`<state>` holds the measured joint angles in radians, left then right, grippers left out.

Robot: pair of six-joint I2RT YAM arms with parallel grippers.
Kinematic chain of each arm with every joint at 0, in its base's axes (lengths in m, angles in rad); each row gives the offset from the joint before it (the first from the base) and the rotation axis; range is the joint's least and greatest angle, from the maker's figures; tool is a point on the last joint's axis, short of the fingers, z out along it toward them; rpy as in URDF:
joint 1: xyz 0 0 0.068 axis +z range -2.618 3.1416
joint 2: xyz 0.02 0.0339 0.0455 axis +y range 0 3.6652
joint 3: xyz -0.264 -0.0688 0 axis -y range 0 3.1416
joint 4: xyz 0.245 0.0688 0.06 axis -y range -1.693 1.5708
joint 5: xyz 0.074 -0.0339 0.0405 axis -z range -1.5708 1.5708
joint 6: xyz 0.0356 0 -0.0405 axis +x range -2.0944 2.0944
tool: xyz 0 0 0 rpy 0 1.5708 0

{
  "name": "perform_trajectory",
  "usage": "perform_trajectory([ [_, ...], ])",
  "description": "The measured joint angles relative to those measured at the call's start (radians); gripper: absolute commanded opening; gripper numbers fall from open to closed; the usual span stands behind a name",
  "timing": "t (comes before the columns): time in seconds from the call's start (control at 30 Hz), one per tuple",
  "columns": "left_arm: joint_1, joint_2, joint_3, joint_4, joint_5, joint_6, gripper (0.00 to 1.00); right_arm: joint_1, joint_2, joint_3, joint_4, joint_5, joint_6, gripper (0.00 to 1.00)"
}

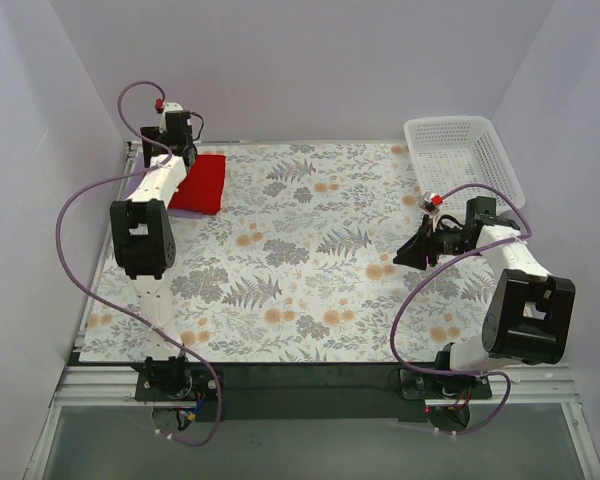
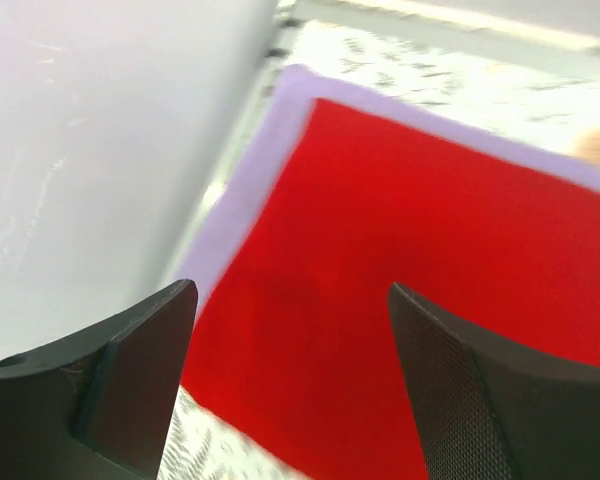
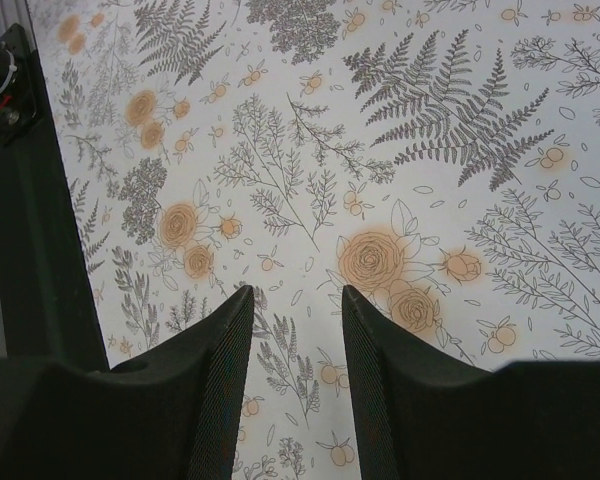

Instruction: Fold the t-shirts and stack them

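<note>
1. Shirts seen from above: the red t-shirt (image 1: 202,183) lies as a flat folded rectangle at the far-left corner of the floral tabletop (image 1: 300,270). The left claw (image 1: 172,140) is over its far-left edge. The right claw (image 1: 404,258) hangs well apart on the right side, near the white mesh basket (image 1: 450,126).
2. Left wrist view: the left claw is released, its fingers (image 2: 130,340) spread wide. The red t-shirt fills the gap between them. It rests on the lavender t-shirt (image 2: 265,150), which shows as a border along two edges.
3. Right wrist view: the right claw is empty, its fingers (image 3: 225,360) narrowly parted, and only patterned tabletop shows between them.
</note>
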<state>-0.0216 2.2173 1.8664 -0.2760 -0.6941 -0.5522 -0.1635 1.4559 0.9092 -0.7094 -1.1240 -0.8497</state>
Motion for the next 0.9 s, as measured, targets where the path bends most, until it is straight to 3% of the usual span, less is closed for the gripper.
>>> perform_trajectory([
  [0.1,0.0,-0.184,-0.09,-0.087,0.249,-0.116,0.78,0.0,-0.002,0.0,0.0,0.022,-0.01,0.47],
  [0.23,0.0,-0.59,-0.401,-0.103,0.629,-0.237,0.79,0.0,-0.025,0.0,0.0,0.058,-0.017,0.47],
  [0.37,-0.003,-0.938,-0.713,-0.076,0.873,-0.321,0.79,0.0,-0.092,-0.002,0.005,0.127,-0.007,0.51],
  [0.5,0.003,-1.176,-0.955,-0.105,0.974,-0.374,0.82,-0.001,-0.214,-0.01,0.036,0.265,0.048,0.64],
  [0.63,0.003,-1.355,-1.077,-0.142,1.002,-0.404,0.86,-0.006,-0.37,-0.036,0.123,0.423,0.146,0.98],
  [0.8,0.003,-1.476,-1.144,-0.135,1.011,-0.424,0.9,-0.013,-0.582,-0.12,0.309,0.592,0.355,0.98],
  [0.9,0.003,-1.487,-1.168,-0.135,1.007,-0.434,0.95,-0.013,-0.631,-0.158,0.371,0.702,0.491,0.98],
])
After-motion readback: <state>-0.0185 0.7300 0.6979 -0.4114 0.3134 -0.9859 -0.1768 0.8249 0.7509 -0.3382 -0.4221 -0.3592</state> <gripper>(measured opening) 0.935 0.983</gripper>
